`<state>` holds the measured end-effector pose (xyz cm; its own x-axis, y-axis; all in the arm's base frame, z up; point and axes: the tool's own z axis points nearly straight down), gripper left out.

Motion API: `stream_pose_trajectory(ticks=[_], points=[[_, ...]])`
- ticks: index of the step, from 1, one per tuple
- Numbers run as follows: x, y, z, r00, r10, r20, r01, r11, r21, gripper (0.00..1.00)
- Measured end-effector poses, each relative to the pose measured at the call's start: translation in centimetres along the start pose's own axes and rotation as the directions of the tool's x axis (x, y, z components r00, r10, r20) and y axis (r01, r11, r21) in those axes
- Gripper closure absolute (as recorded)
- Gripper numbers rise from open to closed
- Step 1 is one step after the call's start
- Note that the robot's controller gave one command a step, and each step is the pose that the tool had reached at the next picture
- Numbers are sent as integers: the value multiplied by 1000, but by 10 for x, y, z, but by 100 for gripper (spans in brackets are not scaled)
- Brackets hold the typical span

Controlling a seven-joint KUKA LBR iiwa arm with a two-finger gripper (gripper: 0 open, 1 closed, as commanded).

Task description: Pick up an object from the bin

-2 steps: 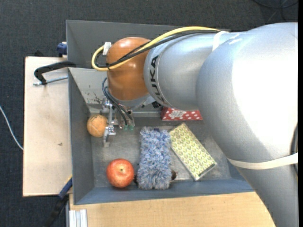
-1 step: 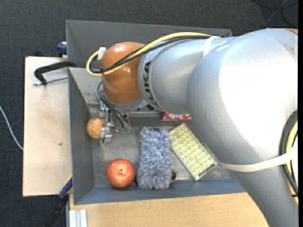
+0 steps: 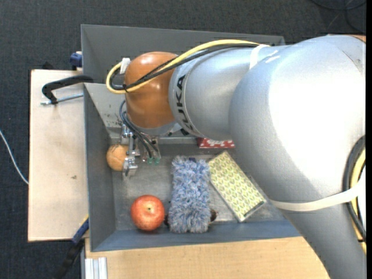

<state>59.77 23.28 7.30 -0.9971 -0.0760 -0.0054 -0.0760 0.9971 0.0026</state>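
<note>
Item under inspection: a small tan rounded thing, kind uncertain, lying against the bin's left wall about midway along. It is judged light, firm and smooth-skinned, so apt to roll and best taken across its widest part. The gripper stands just beside it on the right, apparently touching; open or closed cannot be told, and nothing is seen held. A red apple and a blue fuzzy duster lie by the bin's lower edge.

You get bright, even light from overhead: soft glare runs along the big rounded silver arm casing, which throws a dim shadow over the back floor of the grey metal bin.
</note>
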Motion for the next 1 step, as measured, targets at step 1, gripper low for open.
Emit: stream_pose_trajectory(ticks=[1], points=[[15, -10, -158, 999, -53, 3, 53, 999, 0, 100]])
